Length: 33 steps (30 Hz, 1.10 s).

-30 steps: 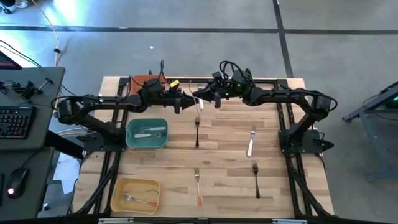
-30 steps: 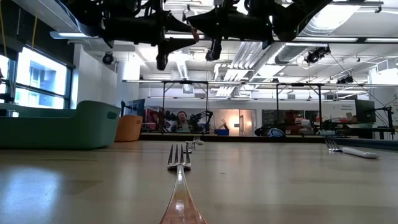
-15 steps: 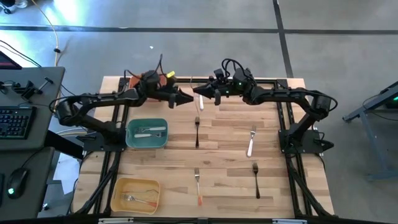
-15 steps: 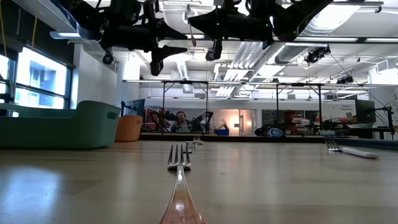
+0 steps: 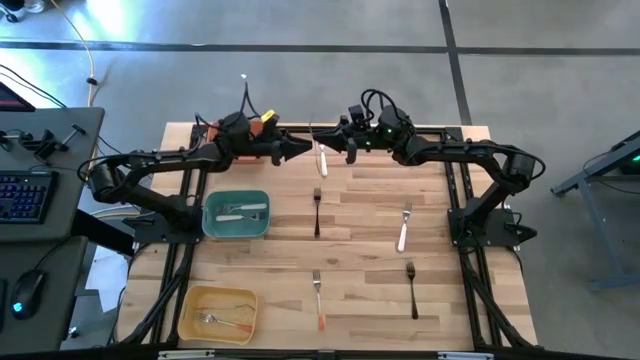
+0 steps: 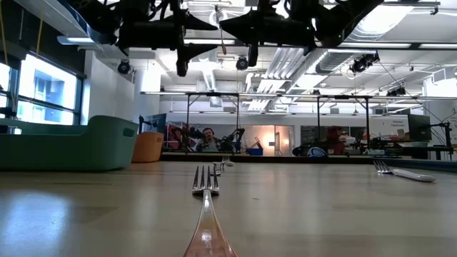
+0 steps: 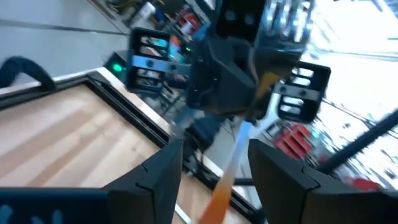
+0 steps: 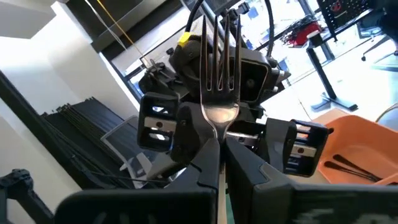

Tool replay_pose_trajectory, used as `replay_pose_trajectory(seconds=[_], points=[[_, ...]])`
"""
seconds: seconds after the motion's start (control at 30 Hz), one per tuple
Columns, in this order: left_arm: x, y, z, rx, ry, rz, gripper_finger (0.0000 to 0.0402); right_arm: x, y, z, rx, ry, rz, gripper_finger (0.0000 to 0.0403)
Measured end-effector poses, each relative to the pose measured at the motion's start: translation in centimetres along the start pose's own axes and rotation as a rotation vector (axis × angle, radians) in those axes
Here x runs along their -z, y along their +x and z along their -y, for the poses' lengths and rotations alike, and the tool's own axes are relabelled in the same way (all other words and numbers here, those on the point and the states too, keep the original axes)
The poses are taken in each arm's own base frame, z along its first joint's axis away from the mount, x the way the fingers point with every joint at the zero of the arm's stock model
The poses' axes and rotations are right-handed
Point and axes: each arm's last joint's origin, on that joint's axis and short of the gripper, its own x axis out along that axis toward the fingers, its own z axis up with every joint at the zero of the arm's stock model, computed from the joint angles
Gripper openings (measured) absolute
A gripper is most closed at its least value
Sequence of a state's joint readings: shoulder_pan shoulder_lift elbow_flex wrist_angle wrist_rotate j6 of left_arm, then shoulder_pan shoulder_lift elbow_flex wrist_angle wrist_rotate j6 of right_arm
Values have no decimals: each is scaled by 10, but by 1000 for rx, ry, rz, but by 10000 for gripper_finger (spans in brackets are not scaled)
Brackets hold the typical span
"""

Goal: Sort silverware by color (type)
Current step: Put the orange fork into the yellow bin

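My right gripper [image 5: 332, 150] [image 8: 222, 155] is shut on a silver-headed fork [image 5: 321, 160] [image 8: 219, 56], held high over the table's far middle. The fork's light handle [image 7: 239, 146] looks orange toward its lower end. My left gripper [image 5: 292, 148] [image 7: 214, 168] faces it from the left, open. Its two fingers stand on either side of the handle with a gap on each side. More silverware lies flat on the wood: a black fork [image 5: 316, 210], a white-handled fork [image 5: 403, 228], a second black fork [image 5: 411, 288] and an orange-handled fork [image 5: 318, 300]. My right gripper pinches the fork's neck [image 8: 217, 127], just below the tines, between its two fingers. The fingers come level from the table's right and lie across the fork. The fork is lifted clear, roughly upright, tines up, with its handle hanging below the fingers.
A teal bin [image 5: 236, 228] with white-handled pieces stands at mid left. A yellow bin [image 5: 190, 318] holding an orange-handled piece sits near left. An orange bin [image 8: 348, 146] with black pieces is at the far left, under my left arm. People and benches show beyond the far edge.
My left gripper has swung toward the table's far edge and drawn a little away from the fork. The fork has stayed in my right gripper, high over the far middle, and has gone slightly toward the far edge with it.
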State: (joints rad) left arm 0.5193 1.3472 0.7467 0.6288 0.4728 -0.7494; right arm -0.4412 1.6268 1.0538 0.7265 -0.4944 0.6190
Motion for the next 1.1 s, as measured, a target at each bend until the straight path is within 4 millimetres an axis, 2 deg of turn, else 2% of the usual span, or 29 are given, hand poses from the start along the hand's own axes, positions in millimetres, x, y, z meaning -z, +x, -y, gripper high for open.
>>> replay_pose_trajectory(seconds=[0.6, 0.93, 1.1], points=[[5, 5, 8, -32, 13, 58, 179, -1, -1, 2, 23, -17, 13, 0], [6, 6, 9, -68, 65, 84, 144, -1, -1, 2, 24, -16, 12, 0], [6, 6, 9, -73, 71, 86, 141, -1, -1, 2, 24, -16, 11, 0]])
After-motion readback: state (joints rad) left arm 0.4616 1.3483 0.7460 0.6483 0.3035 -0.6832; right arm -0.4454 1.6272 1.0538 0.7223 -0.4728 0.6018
